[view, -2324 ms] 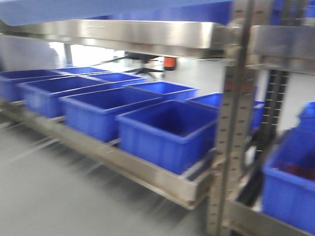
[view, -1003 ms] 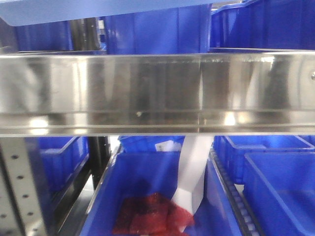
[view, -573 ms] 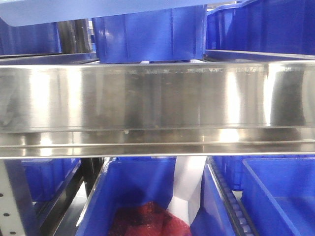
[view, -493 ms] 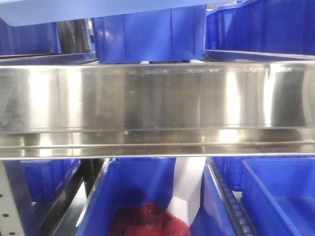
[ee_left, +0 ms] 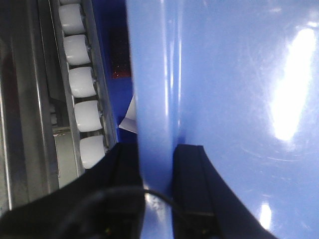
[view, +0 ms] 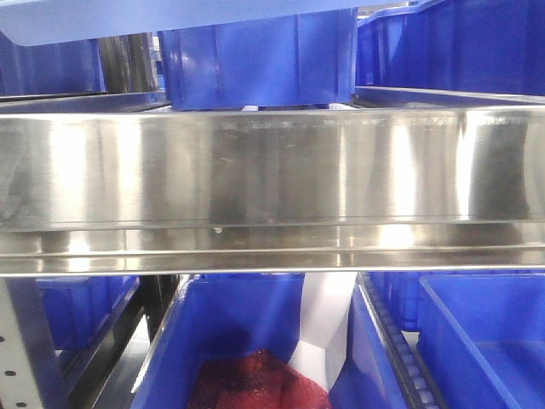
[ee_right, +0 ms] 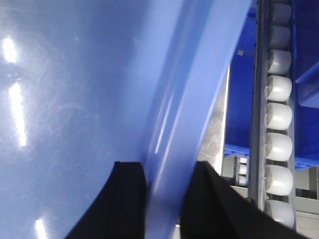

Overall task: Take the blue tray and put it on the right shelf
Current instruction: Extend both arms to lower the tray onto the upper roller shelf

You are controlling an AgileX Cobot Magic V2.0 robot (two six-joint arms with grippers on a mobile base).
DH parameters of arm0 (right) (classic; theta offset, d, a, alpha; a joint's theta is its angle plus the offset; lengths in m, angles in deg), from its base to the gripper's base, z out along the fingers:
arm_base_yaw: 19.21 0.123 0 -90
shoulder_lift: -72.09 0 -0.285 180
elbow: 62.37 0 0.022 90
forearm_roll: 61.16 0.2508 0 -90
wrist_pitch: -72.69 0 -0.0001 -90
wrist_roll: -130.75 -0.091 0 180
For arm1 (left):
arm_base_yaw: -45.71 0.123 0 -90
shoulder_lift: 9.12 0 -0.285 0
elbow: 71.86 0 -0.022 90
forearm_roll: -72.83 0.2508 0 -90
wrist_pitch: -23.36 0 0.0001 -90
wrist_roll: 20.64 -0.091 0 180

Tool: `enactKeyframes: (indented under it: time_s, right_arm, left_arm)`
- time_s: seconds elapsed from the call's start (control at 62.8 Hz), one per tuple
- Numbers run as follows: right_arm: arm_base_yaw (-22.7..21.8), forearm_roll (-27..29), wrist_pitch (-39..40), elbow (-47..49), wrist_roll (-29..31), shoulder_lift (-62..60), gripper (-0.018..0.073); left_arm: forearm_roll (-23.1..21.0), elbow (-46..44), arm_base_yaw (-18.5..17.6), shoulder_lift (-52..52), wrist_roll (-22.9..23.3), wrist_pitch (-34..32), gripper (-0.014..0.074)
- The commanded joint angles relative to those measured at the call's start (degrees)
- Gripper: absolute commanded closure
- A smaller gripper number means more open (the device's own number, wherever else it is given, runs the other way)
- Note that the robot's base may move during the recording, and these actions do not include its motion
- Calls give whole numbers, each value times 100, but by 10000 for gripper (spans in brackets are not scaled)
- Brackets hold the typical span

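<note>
**Blue tray held by both grippers above the steel shelf's front lip**

The blue tray [view: 170,17] shows in the front view as a pale strip along the top edge, above and in front of the steel shelf [view: 272,170]. The shelf's tall, shiny front lip fills the middle of that view. The tray's underside is not seen resting on anything.

In the left wrist view, the left gripper [ee_left: 157,154] has its two black fingers [ee_left: 192,164] closed narrowly on the tray's flared rim, one on each side. The glossy tray surface [ee_left: 224,99] fills the right of that picture. In the right wrist view, the right gripper [ee_right: 164,172] pinches the opposite rim the same way, with the tray [ee_right: 75,99] spreading out to the left.

On the shelf, behind the lip, stand deep dark-blue bins: one in the middle [view: 255,60] and another to the right [view: 451,47]. What they hold is hidden by their walls.

Below the shelf, a lower bin [view: 238,324] holds a heap of dark red material [view: 255,388] with a white sheet [view: 328,324] leaning upright against it. Beside it to the right is another bin [view: 485,332], showing only its blue interior. A perforated grey upright [view: 17,358] stands at lower left.

Rows of white rollers [ee_left: 82,82] [ee_right: 279,119] run along metal rails below both wrists.
</note>
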Motion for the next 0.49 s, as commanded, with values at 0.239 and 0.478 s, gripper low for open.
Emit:
enactKeyframes:
  time_s: [0.239,0.478]
  right_arm:
    - [49,87,551,158,151,-193,502]
    - [49,87,551,158,151,-193,502]
  left_arm:
    - [-92,-139,-96,-200,-188,490,645]
    - [-95,-139,-96,-200,-188,476,645]
